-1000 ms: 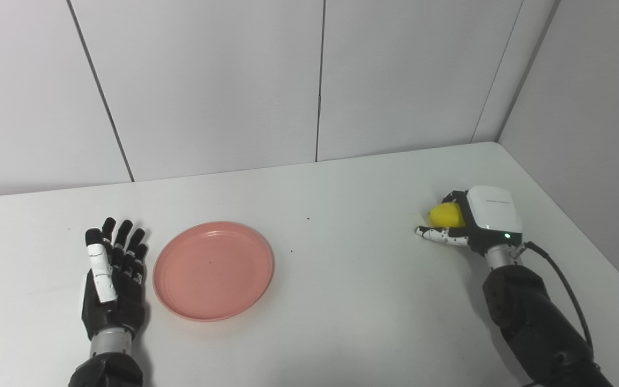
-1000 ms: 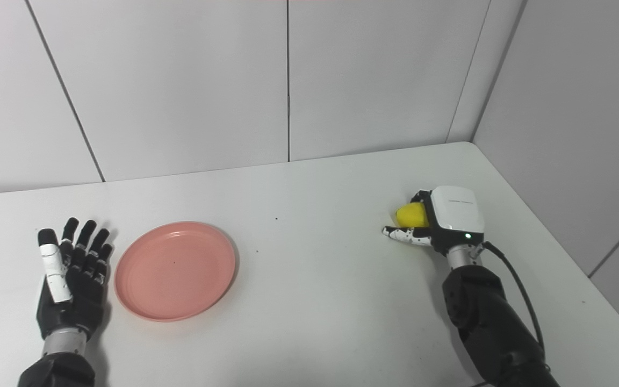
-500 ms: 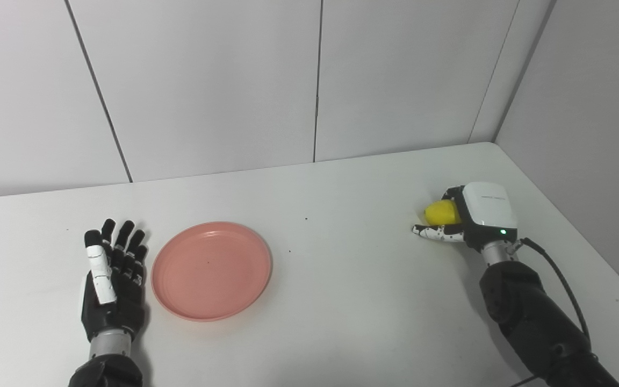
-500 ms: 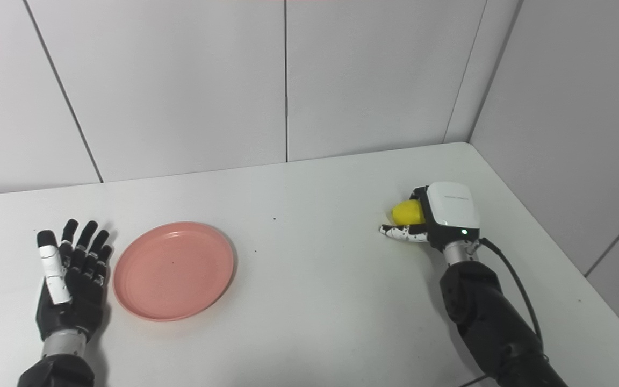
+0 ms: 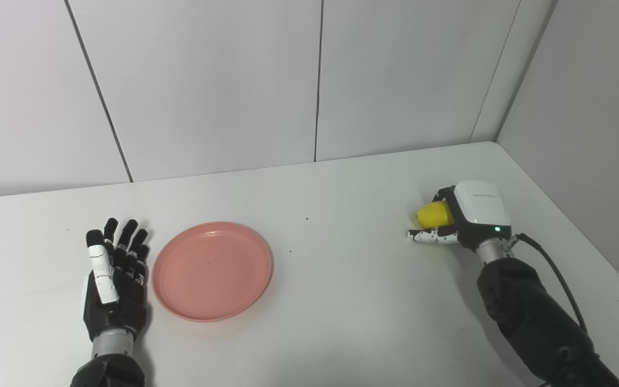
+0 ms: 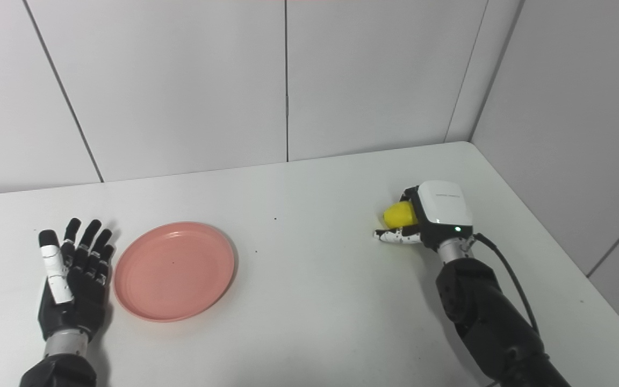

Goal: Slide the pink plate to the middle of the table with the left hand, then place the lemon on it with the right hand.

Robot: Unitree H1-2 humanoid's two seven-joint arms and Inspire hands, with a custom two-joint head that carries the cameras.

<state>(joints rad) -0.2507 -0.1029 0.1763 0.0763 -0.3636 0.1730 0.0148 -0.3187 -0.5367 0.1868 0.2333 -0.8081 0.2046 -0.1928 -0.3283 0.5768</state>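
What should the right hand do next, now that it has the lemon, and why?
Probably lift slightly and carry it leftward toward the pink plate. The right hand is closed around the lemon near the table's right side, far from the plate, which lies empty beside the open left hand.

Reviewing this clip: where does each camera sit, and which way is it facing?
Left eye view: head-mounted, looking down over the white table toward the wall; both arms enter from below, left robot hand open beside the pink plate.
Right eye view: beside it, slightly rightward; right robot hand around the lemon.
Shared: the same scene, slightly offset.
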